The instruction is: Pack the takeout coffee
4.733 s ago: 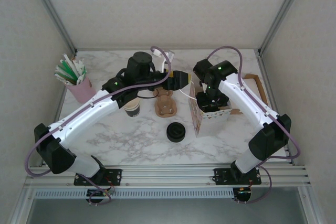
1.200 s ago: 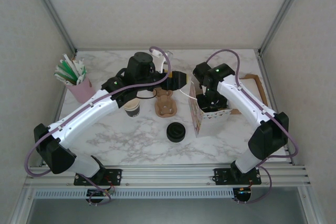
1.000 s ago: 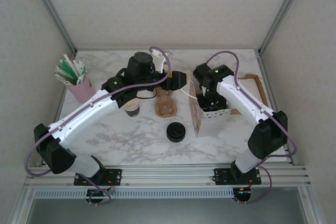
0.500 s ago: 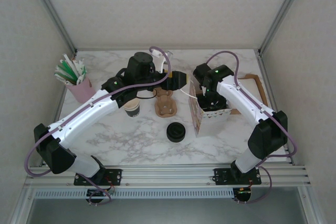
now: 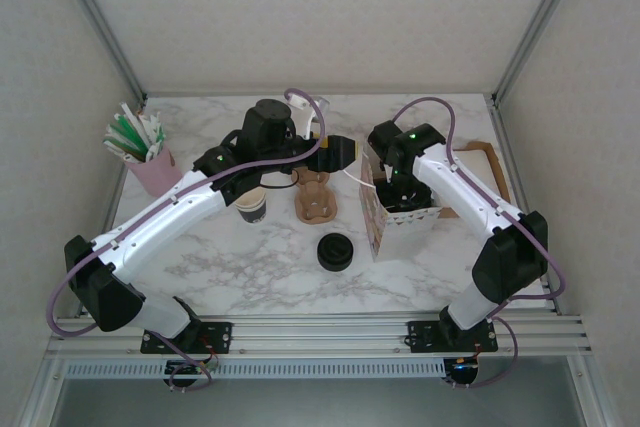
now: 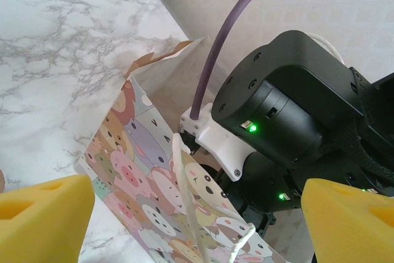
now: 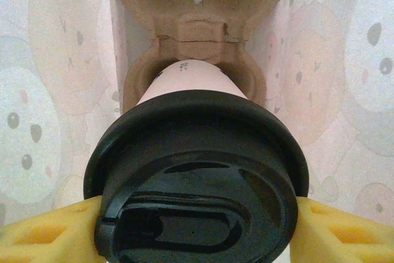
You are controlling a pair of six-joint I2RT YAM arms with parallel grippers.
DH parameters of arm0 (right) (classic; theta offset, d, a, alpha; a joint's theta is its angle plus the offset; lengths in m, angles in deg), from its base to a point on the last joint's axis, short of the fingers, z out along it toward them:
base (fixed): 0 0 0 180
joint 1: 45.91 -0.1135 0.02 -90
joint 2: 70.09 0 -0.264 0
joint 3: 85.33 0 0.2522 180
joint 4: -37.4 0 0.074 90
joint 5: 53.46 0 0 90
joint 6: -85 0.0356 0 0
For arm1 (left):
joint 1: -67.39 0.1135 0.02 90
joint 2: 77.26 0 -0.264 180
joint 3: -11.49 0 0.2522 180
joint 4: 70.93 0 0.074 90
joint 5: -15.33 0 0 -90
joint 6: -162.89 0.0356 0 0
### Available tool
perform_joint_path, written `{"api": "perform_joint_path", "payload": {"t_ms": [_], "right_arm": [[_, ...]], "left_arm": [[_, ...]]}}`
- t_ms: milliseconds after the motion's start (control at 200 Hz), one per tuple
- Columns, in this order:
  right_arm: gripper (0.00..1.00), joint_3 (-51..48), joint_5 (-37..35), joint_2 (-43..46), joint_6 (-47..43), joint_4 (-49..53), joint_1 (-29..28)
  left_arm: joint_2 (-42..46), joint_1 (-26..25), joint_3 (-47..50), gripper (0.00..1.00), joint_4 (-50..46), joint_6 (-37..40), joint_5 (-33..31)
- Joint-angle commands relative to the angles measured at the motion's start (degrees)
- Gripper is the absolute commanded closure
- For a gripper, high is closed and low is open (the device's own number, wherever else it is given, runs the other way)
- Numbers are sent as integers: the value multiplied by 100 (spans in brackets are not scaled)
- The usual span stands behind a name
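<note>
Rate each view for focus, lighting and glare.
Top external: even, soft light, faint shadows on the marble table, all sharp. Left wrist: patterned bag crisp, and green lights on the right arm glow without flare. Right wrist: takeout coffee lid sharp with mild sheen, bag walls pale and soft.
</note>
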Motion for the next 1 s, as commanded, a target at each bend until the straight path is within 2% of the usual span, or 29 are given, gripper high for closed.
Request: {"api": "perform_joint_path", "payload": {"t_ms": [0, 996], "right_arm": [[33, -187, 26, -60, -31, -77, 51], [32, -62, 34, -50, 5, 90, 74]], "left_arm": [[12, -28, -38, 13, 117, -10, -4], [-21, -23, -40, 13, 144, -11, 6]]}}
